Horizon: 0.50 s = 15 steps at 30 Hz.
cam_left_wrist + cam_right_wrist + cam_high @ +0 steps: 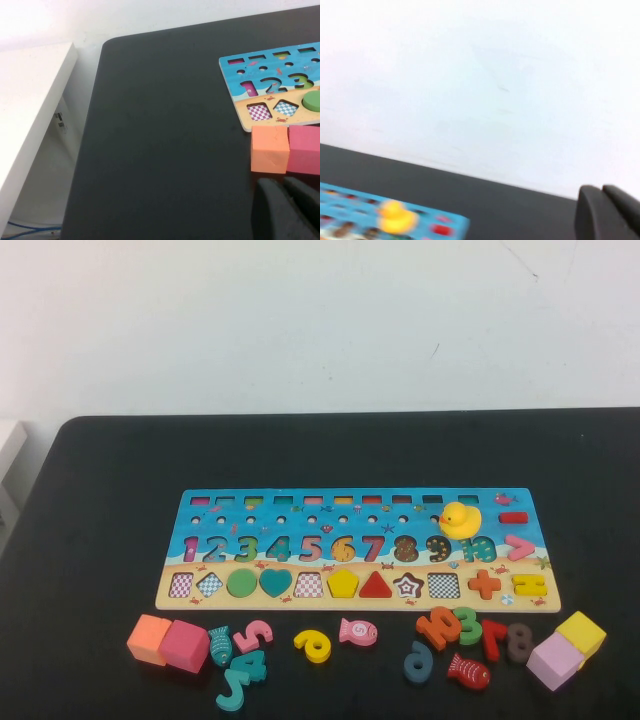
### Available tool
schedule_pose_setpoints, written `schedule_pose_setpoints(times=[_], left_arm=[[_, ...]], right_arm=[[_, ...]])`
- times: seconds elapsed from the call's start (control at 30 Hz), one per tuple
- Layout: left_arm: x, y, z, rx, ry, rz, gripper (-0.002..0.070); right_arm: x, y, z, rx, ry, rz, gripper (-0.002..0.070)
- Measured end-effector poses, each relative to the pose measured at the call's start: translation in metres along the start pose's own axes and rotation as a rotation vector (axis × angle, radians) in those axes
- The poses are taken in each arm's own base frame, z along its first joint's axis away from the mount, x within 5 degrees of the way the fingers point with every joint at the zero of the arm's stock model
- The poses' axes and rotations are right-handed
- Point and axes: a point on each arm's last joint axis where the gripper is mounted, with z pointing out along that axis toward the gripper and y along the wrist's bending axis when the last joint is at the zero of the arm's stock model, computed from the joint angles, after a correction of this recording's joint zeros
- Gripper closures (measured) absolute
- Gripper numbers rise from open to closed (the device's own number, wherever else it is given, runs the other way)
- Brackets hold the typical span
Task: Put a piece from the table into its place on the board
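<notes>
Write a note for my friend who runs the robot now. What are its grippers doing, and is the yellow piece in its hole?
Left gripper: shut, empty, held back in front of the orange cube block, near the left end of the long wooden sea-and-beach puzzle board.
Right gripper: shut, empty, raised clear of the board's right end.
Done: the small flat yellow wooden pentagon appears seated in its pentagon recess, next to the red triangle.
Left: nothing for this piece, as far as can be seen.
</notes>
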Motion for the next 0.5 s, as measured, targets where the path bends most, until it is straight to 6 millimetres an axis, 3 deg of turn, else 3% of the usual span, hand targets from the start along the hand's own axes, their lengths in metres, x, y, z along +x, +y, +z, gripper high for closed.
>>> schedule_pose_setpoints(times=[0.23, 0.5], left_arm=[[0.000, 0.000, 0.000, 0.000, 0.000, -0.002, 0.0676], [0.000, 0.000, 0.000, 0.000, 0.000, -0.002, 0.0676]], right_arm=[[0.014, -0.007, -0.016, 0.170, 0.131, 0.018, 0.0657], [0.026, -0.004, -0.018, 0.169, 0.238, 0.089, 0.0657]])
